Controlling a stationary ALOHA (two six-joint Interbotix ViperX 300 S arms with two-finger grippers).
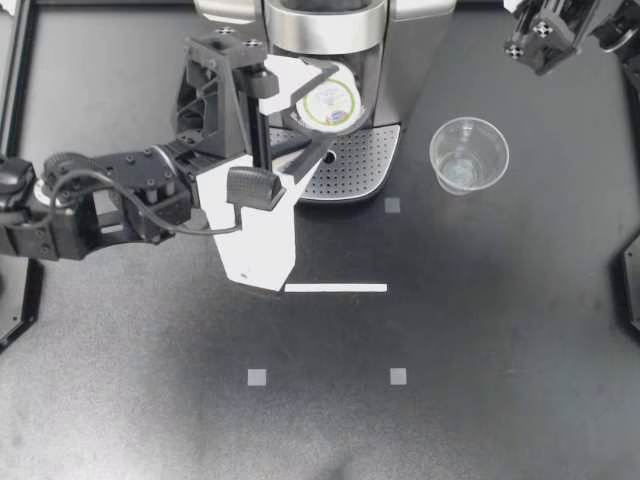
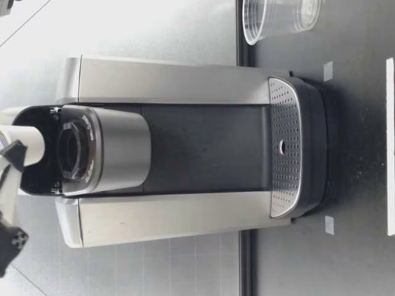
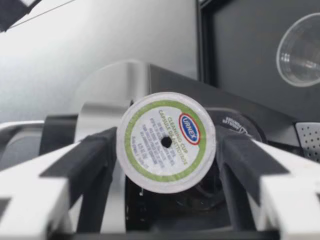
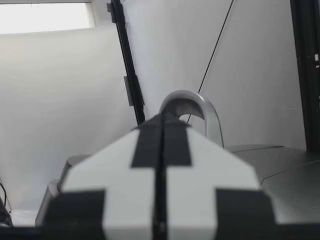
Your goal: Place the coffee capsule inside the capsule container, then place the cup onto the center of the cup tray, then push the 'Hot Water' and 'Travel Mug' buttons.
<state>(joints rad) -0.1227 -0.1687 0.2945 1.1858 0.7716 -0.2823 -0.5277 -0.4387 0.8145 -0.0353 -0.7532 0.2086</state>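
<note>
My left gripper point(image 1: 325, 108) is shut on the coffee capsule point(image 1: 330, 98), a white pod with a green-ringed foil lid, held just in front of the coffee machine's point(image 1: 320, 35) open head and above the drip tray point(image 1: 355, 165). From the left wrist, the capsule point(image 3: 166, 142) sits between both fingers point(image 3: 95, 160), with the round capsule container point(image 3: 235, 125) right behind it. The low view shows the capsule point(image 2: 28, 145) higher than the open capsule container point(image 2: 74, 151). The clear plastic cup point(image 1: 468, 155) stands upright on the table beside the machine. My right gripper point(image 1: 540, 38) hangs shut and empty at the far right corner.
A white strip point(image 1: 335, 288) lies on the table in front of the machine, and small grey squares point(image 1: 257, 377) mark the mat. The machine's raised handle point(image 4: 192, 107) shows beyond my right gripper point(image 4: 161, 150). The cup point(image 2: 278, 18) stands apart from the perforated cup tray point(image 2: 284, 148).
</note>
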